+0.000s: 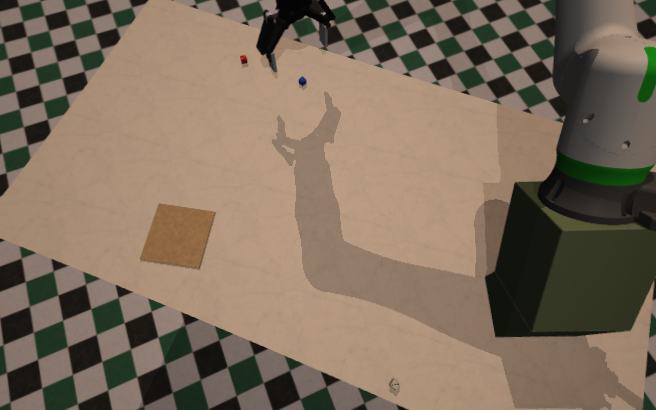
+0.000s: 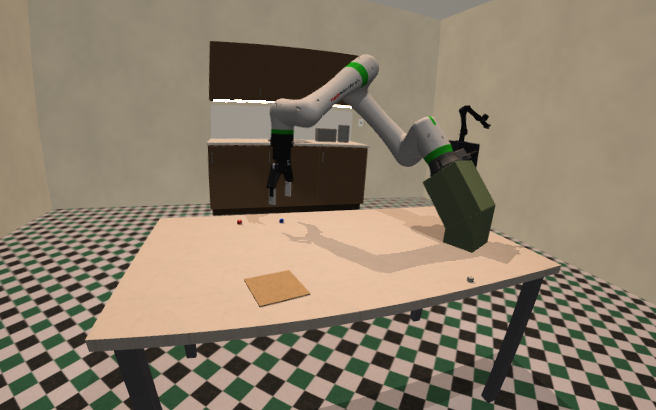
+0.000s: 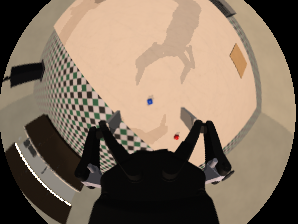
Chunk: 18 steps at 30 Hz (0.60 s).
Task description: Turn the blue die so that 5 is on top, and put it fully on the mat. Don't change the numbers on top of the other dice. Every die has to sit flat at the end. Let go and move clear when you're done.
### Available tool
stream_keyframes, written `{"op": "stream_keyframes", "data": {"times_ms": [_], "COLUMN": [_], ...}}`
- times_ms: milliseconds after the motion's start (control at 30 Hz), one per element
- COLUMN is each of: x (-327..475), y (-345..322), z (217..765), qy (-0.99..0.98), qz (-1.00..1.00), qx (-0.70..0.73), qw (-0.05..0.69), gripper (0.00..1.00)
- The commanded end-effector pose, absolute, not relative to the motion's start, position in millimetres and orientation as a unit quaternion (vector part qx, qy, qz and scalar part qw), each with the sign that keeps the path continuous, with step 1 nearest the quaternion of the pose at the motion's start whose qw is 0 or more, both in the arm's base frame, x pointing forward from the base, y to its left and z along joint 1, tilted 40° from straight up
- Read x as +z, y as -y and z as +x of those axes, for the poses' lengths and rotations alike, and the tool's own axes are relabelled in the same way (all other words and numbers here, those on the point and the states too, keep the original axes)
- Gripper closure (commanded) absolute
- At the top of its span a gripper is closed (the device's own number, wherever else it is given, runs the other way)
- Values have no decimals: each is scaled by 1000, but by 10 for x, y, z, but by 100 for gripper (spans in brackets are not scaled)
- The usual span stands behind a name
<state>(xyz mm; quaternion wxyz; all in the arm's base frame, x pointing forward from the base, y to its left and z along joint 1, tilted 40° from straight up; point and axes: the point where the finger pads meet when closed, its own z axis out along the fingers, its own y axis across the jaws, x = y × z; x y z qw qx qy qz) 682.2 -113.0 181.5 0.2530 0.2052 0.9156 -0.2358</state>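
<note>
The small blue die [image 1: 302, 81] sits on the table near its far edge; it also shows in the exterior view [image 2: 281, 220] and in the wrist view [image 3: 150, 102]. Its top number is too small to read. My gripper [image 1: 297, 47] hangs well above the far edge, open and empty, as the exterior view [image 2: 280, 194] and the wrist view [image 3: 156, 163] show. The brown square mat [image 1: 178, 235] lies far from the die, near the table's front left, and shows in the exterior view [image 2: 276, 287] too.
A red die [image 1: 243, 59] sits left of the blue one near the far edge. A white die [image 1: 394, 385] sits at the table's near edge. The arm's green base block [image 1: 565, 260] stands at the right end.
</note>
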Motion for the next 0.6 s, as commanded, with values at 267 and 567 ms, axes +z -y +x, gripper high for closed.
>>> {"op": "stream_keyframes", "data": {"times_ms": [267,567], "x": [1803,1803], "y": [1141,1141], "z": [6835,6835], "qy": [-933,-933], "qz": [117,117], "qx": [-255,-255], "qw": [225,225], "gripper": [0,73]}}
